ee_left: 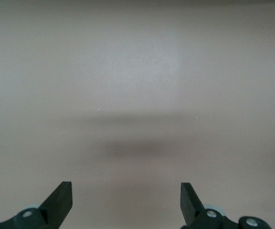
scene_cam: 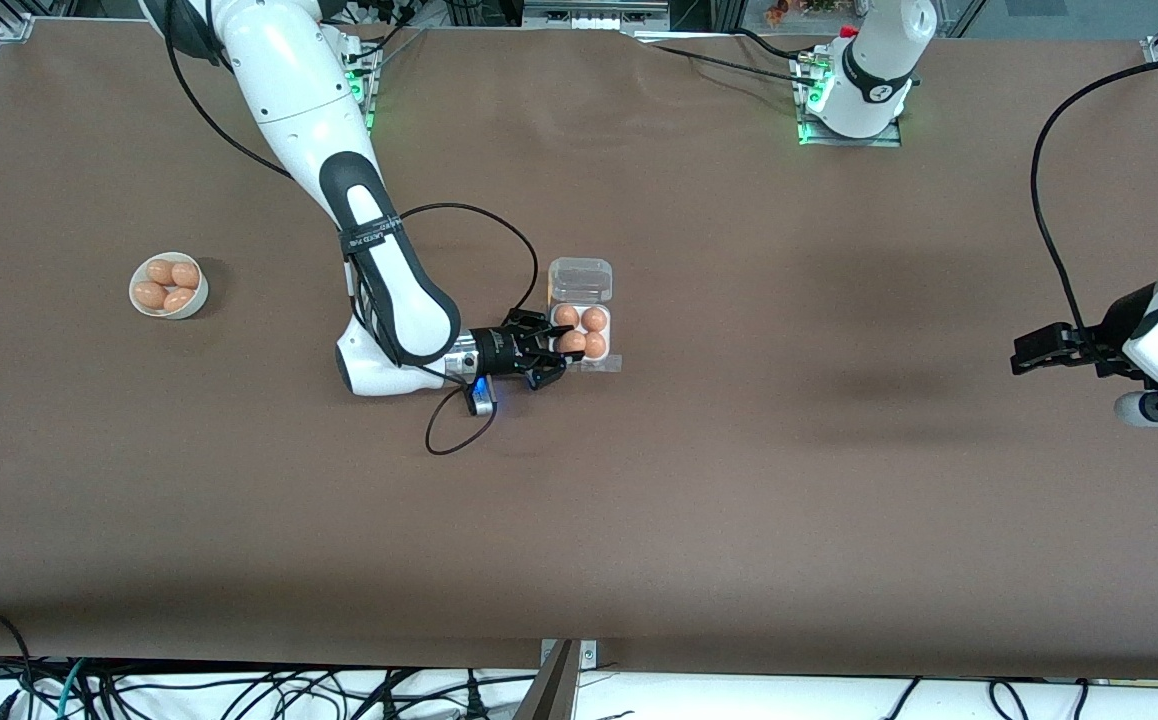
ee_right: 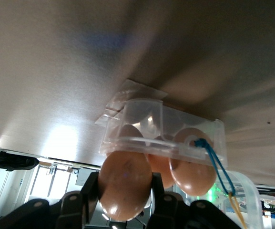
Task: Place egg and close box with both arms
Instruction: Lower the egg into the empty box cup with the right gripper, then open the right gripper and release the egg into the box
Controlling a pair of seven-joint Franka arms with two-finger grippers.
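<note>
Brown cloth covers the whole tabletop (scene_cam: 739, 500), and near its middle sits the box (scene_cam: 581, 330) with its clear lid (scene_cam: 581, 280) swung open and lying flat on the side farther from the front camera. I count four eggs at the whitish tray. One of them, the egg (scene_cam: 571, 342) at the cell nearest the right arm's end and nearer the front camera, is the one my right gripper (scene_cam: 551, 355) has its jaws closed on — the right wrist view shows that egg (ee_right: 125, 183) pinched between the two black fingers (ee_right: 92, 191) right at the rim of the box (ee_right: 175, 129). Whether it already rests in its cell or is a touch above it, I cannot tell. The other three eggs sit in their cells beside it.

My right arm (scene_cam: 379, 250) reaches in low from its base, wrist nearly level with the tabletop, a black cable looping beside it.

Toward the right arm's end of the tabletop stands a round white bowl (scene_cam: 169, 286) holding several more eggs.

My left gripper (scene_cam: 1044, 350) waits well apart from the box, over bare cloth at the left arm's end — its jaws stand wide with nothing between them, fingertips (ee_left: 61, 198) framing only brown cloth in the left wrist view.
</note>
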